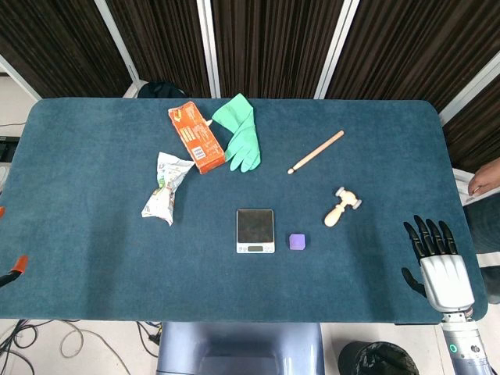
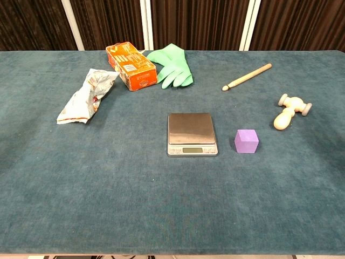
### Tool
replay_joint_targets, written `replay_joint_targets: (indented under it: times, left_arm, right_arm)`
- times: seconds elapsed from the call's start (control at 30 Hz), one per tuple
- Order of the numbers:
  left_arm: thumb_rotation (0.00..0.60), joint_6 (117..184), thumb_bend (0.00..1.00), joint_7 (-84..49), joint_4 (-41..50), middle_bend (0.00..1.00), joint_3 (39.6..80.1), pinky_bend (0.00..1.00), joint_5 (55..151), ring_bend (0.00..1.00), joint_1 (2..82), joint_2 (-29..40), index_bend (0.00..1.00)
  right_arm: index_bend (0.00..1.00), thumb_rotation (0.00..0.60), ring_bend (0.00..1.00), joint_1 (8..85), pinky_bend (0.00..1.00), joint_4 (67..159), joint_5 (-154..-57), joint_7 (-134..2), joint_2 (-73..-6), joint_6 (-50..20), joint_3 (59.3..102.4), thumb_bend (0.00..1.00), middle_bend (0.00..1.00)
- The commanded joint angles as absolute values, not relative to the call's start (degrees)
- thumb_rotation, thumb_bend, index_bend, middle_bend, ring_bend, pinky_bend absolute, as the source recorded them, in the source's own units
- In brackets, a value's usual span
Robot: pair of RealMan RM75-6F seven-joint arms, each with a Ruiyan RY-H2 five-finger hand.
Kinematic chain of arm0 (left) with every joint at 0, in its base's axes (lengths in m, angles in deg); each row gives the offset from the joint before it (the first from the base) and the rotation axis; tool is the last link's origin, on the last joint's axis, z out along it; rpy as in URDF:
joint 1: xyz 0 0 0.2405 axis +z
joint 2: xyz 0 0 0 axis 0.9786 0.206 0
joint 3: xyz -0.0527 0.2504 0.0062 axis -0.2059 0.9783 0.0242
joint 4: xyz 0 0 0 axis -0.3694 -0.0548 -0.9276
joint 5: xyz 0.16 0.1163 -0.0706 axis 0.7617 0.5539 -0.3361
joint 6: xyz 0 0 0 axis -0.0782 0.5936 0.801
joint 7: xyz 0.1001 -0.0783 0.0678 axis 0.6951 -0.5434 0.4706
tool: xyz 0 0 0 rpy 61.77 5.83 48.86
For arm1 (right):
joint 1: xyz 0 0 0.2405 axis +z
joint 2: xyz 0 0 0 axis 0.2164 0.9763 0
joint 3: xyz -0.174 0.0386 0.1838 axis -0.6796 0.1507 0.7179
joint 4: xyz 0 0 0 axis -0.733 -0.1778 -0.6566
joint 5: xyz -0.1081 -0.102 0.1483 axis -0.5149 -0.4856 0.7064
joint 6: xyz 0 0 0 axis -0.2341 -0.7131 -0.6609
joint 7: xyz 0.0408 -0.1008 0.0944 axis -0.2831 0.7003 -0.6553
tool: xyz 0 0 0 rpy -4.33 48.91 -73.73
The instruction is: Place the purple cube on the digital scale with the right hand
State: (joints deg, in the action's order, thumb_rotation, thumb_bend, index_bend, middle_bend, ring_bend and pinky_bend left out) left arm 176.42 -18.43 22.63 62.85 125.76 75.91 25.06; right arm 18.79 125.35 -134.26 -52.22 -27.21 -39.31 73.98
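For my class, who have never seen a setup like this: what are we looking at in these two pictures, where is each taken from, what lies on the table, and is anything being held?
This is a two-armed robot working at a table covered in blue cloth. One picture looks down from its head, the other looks forward from its chest.

In the head view, the right hand shows at the table's near right edge, dark fingers spread, holding nothing. The left hand cannot be seen in either picture.

On the table lie a small digital scale with a purple cube just to its right, not touching it. Further back are an orange box, a green rubber glove, a crumpled wrapper, a wooden stick and a small wooden mallet.

Nothing is held yet; the cube is not yet on the scale.
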Motion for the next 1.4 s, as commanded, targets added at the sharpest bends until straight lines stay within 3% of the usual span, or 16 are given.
replay_joint_targets:
  times: [0.03, 0.7, 0.9, 1.23, 1.4]
  left_arm:
    - [0.600, 176.4, 0.25, -18.3, 22.7, 0.01, 62.9, 0.00, 125.8, 0.00, 75.9, 25.0, 0.02]
    - [0.600, 176.6, 0.25, -17.8, 22.7, 0.01, 62.8, 0.00, 125.6, 0.00, 76.1, 24.9, 0.02]
    - [0.600, 176.4, 0.25, -18.3, 22.7, 0.01, 62.6, 0.00, 125.2, 0.00, 76.0, 25.2, 0.02]
    - [0.600, 176.1, 0.25, -18.3, 22.6, 0.01, 62.6, 0.00, 125.0, 0.00, 75.9, 25.1, 0.02]
    - [0.600, 175.9, 0.25, -18.3, 22.5, 0.01, 62.6, 0.00, 124.9, 0.00, 75.8, 25.0, 0.02]
  right_arm:
    - [0.00, 0.600, 0.00, 18.8, 0.00, 125.3, -134.2, -52.3, -27.2, -39.3, 74.0, 0.35, 0.00]
    - [0.00, 0.600, 0.00, 19.4, 0.00, 126.8, -133.9, -54.9, -25.6, -36.0, 72.8, 0.35, 0.00]
    - [0.00, 0.600, 0.00, 24.3, 0.00, 129.9, -130.6, -60.0, -22.8, -26.4, 73.9, 0.35, 0.00]
    - [0.06, 0.600, 0.00, 35.4, 0.00, 138.7, -116.4, -52.9, -23.0, -7.5, 78.3, 0.35, 0.00]
    - [0.10, 0.600, 0.00, 38.1, 0.00, 139.1, -110.9, -46.9, -26.6, -5.4, 78.7, 0.35, 0.00]
